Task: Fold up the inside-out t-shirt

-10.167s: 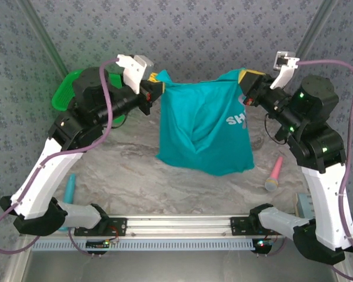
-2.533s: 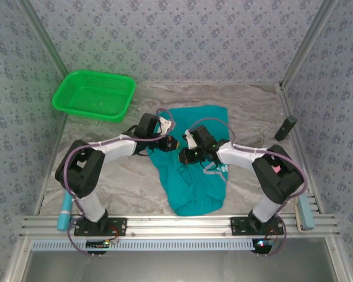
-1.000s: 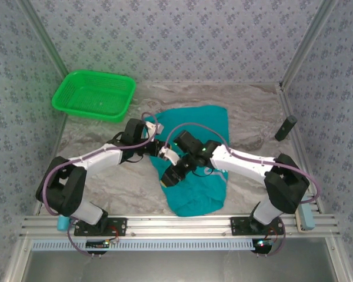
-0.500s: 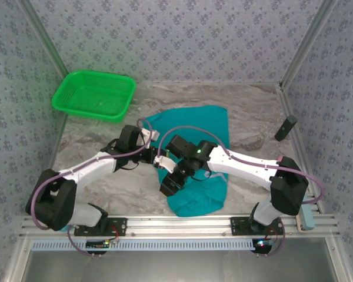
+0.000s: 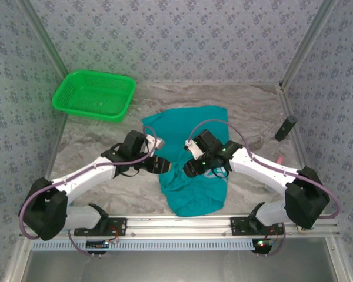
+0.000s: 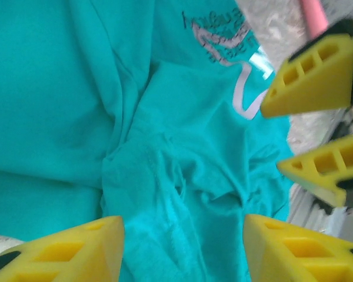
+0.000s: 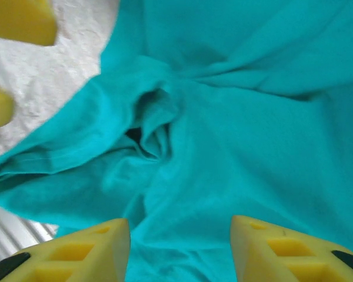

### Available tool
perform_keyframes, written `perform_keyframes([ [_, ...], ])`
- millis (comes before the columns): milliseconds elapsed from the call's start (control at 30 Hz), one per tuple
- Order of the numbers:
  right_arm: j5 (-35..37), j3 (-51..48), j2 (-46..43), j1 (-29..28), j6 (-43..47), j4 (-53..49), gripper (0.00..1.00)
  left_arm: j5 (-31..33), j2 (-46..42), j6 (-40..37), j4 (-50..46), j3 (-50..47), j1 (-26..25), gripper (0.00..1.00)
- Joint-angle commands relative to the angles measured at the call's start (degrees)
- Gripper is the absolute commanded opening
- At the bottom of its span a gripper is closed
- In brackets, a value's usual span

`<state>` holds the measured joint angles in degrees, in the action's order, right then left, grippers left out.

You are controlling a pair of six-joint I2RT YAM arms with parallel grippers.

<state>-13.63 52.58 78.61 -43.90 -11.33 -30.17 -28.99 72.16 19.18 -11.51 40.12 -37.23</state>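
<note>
A: t-shirt (image 5: 179, 126) lies crumpled in the middle of the table (image 5: 259, 111), with a narrow bunch toward the near edge. The left gripper (image 5: 165, 166) and right gripper (image 5: 188, 168) are both half open and hold nothing, above the shirt.
B: Risk?
A: Tips sit near each other and could clash. Closing here likely pinches several layers, so the fold drags skewed.
B: Do the wrist cams add anything?
A: Left wrist picks up the white lettering (image 6: 217, 35) and the right's fingers (image 6: 317, 76) close by. Right wrist shows a dark pocket (image 7: 140, 136) in the creases. Top view gives the overall outline.
</note>
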Motion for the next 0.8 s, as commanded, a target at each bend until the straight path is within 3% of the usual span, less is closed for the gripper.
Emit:
perform_keyframes([
  [0, 5.54, -1.64, -0.44, 0.8, -4.95, 5.48, 0.52, 7.13, 1.42, -6.09, -3.77, 3.75, -2.88, 0.57],
  [233, 14.24, -5.76, -7.92, 5.35, -10.55, 6.6, 0.56, 15.92, 10.47, -10.56, -7.5, 11.84, -7.19, 0.62],
  [500, 12.99, -11.96, -18.4, 11.53, -12.33, 8.83, 0.58, 21.16, 18.83, -15.22, -11.94, 18.09, -9.71, 0.57],
  [633, 10.52, -12.31, -19.29, 12.19, -10.58, 8.99, 0.59, 21.35, 20.27, -17.61, -13.02, 19.08, -9.83, 0.4],
  [767, 5.29, -12.56, -18.72, 11.7, -7.69, 10.92, 0.58, 21.17, 19.61, -20.43, -14.85, 20.29, -9.75, 0.16],
])
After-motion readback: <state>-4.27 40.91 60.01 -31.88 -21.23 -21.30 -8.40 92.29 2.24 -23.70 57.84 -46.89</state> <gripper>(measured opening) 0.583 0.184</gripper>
